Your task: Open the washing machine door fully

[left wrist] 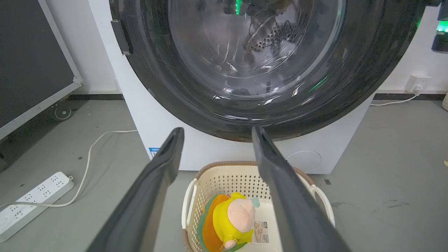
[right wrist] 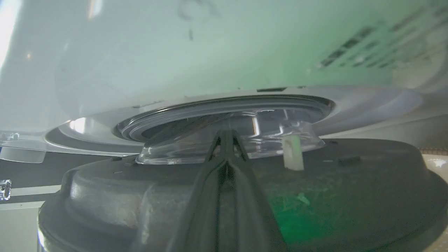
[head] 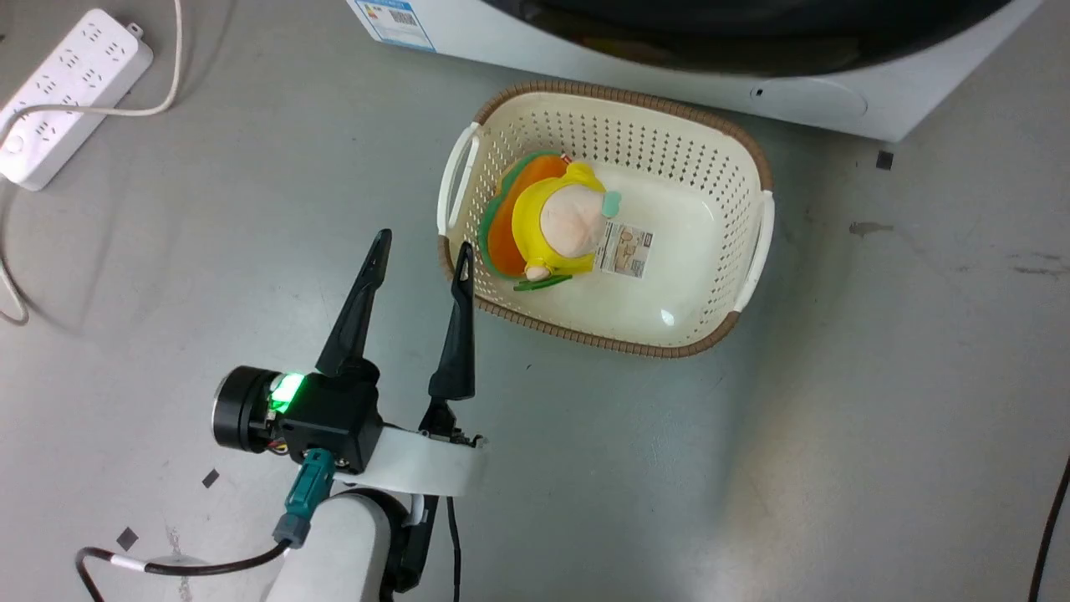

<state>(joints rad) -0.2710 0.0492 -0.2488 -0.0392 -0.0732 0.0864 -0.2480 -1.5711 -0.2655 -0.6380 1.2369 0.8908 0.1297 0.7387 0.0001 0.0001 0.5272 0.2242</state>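
The washing machine door point(left wrist: 245, 70) is a glossy black ring around clear glass on the white machine point(left wrist: 168, 140). In the head view its dark rim point(head: 752, 38) runs along the top edge. The right wrist view looks along the door's dark inner face point(right wrist: 350, 182), where the glass bowl point(right wrist: 266, 140) bulges toward the white machine front point(right wrist: 210, 52) with a gap between them. My right gripper point(right wrist: 226, 134) is shut, its fingers lying against that inner face with the tips by the bowl. My left gripper point(head: 423, 244) is open and holds nothing, low in front of the machine and pointing at the door's lower rim point(left wrist: 217, 131).
A cream basket point(head: 756, 155) holding a yellow and orange plush toy point(head: 560, 221) stands on the grey floor just before the machine, beside my left fingers. A white power strip point(head: 63, 92) with its cable lies at the left. A dark wheeled panel point(left wrist: 31, 63) stands left of the machine.
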